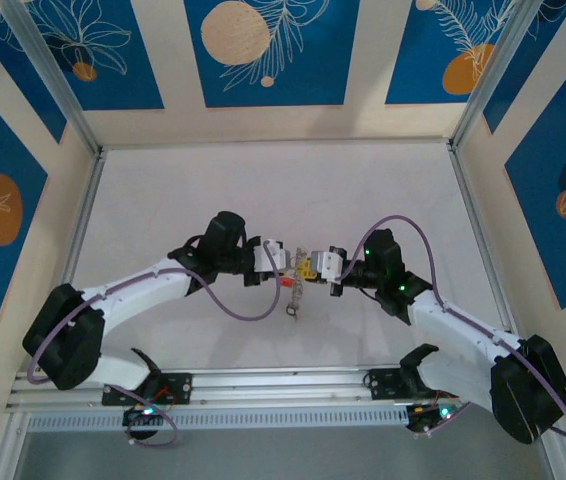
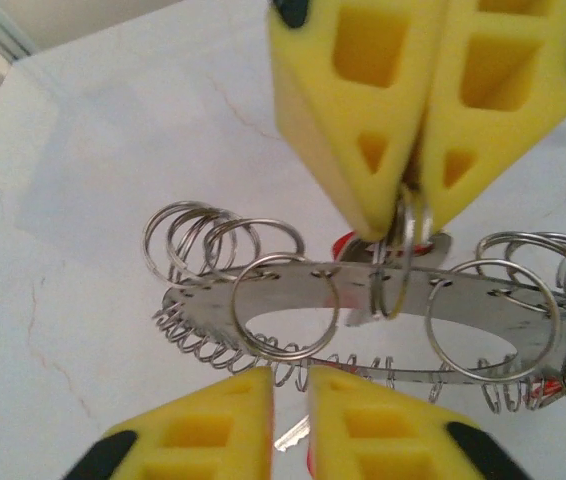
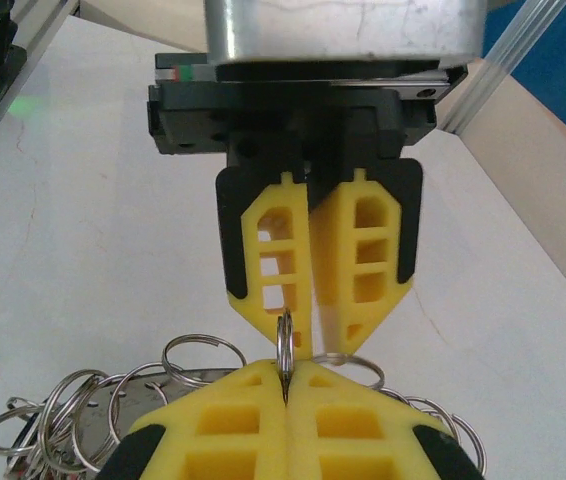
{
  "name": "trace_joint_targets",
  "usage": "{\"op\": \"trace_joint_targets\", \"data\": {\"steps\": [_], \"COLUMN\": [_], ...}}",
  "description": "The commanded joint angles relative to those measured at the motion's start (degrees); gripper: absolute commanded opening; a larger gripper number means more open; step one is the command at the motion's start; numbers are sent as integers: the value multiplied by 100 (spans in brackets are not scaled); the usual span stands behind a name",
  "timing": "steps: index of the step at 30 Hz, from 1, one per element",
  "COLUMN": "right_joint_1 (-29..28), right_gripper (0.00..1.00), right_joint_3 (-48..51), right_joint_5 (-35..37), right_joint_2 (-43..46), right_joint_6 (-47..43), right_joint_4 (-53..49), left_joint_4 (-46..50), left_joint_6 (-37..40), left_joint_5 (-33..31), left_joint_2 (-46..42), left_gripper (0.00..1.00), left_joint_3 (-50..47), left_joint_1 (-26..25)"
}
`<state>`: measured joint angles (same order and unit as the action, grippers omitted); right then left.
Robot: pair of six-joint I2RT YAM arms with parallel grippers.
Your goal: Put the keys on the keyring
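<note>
The keyring (image 2: pixel 353 290) is a flat silvery band with punched holes, a wire coil along its edge and several small split rings. It hangs between both grippers above the table (image 1: pixel 163 200). My right gripper (image 3: pixel 285 375) is shut on one small split ring (image 3: pixel 285 335), as the left wrist view also shows from the far side (image 2: pixel 408 215). My left gripper (image 2: pixel 289 385) faces it with a narrow gap between its fingers. A silvery key blade (image 2: pixel 293 437) shows in that gap. I cannot tell whether the pads touch it. Red-headed keys (image 1: pixel 291 298) dangle below the keyring.
The arms meet at the middle of the pale table, their grippers almost tip to tip (image 1: pixel 303 266). An aluminium rail (image 1: pixel 283 385) runs along the near edge. Frame posts and patterned walls close in the other sides.
</note>
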<state>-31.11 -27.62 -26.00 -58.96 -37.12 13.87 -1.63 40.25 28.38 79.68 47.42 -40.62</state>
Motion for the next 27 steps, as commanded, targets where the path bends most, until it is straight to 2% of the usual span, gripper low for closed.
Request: {"op": "trace_joint_targets", "data": {"steps": [1,8,16,27], "right_joint_1": [-25,-122,-202,-193], "right_gripper": [0,0,0,0], "right_joint_3": [-118,-218,-304,-335], "right_joint_5": [-147,67,94,200], "right_joint_2": [23,-180,-318,-300], "right_joint_6": [51,-30,-5,-39], "right_joint_4": [40,-73,21,-70], "left_joint_4": [34,75,410,976], "left_joint_6": [-52,25,101,334], "left_joint_5": [177,728,1011,1022], "left_joint_2": [-188,-640,-148,-105], "left_gripper": [20,30,30,31], "left_joint_3": [68,58,291,440], "left_joint_1": [28,26,19,19]}}
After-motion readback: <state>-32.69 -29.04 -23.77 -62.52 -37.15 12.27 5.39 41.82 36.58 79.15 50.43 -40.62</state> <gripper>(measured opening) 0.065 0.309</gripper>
